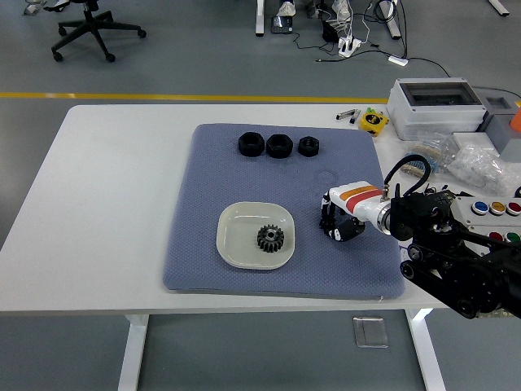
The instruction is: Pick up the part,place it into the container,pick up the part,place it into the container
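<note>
A dark gear (pixel 269 238) lies in the shallow white dish (pixel 236 248) at the front of the blue mat (pixel 212 187). Three black nut-like parts (pixel 277 145) stand in a row along the mat's far edge. My right hand (pixel 336 223), white with orange and red stripes, hangs low over the mat just right of the dish. Its fingers are curled under the palm, and a second dark gear is between their tips and the thumb. The left arm does not show.
Right of the mat are a grey lidded box (pixel 435 106), a small yellow item (pixel 373 120), bagged parts (pixel 484 167) and a button panel (pixel 496 210). The table's left half (pixel 114 187) is bare white surface.
</note>
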